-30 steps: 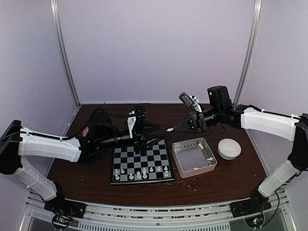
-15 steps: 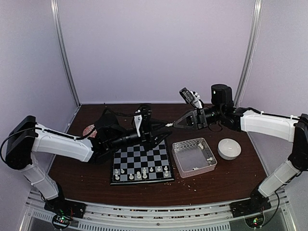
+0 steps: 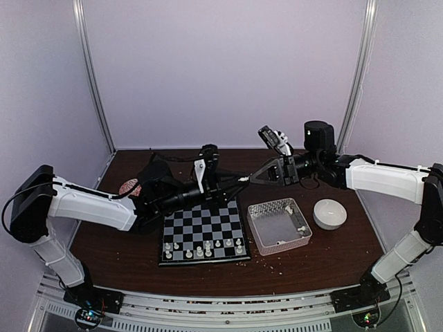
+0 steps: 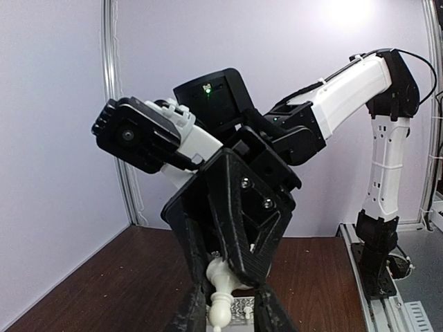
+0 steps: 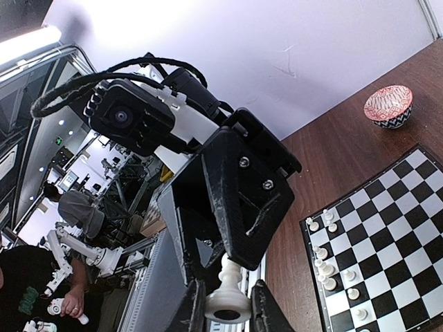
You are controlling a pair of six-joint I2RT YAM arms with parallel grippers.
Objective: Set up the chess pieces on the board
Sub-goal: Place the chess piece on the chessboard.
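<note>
The two arms meet in the air above the far right corner of the board (image 3: 201,225), tips pointing at each other; the right gripper (image 5: 225,315) is closed on a white chess piece (image 5: 228,294), which sits between its two fingers with the round base turned towards the right wrist camera and the head pointing at the other arm; the left gripper (image 4: 228,319) stands narrow around the same piece from the opposite side, one black finger (image 4: 194,311) just beside the piece and the other a little apart from it, and whether these fingers already press on it I cannot tell; seen from above, the piece is a small white speck held clear of the table (image 3: 325,257), between the two black tips; the board lies flat near the middle of the table, in front of the left arm, and the other chess pieces (image 3: 208,245) set on it stand on its two nearest rows, the far rows being bare; a clear plastic tray (image 3: 257,232) lies just right of the board with a few white pieces in it by its right wall; a white bowl (image 3: 329,214) sits right of the tray, a red patterned bowl (image 3: 129,187) sits left of the board, partly hidden behind the left arm; pale crumbs (image 3: 277,265) lie scattered on the table near the tray's front edge.
</note>
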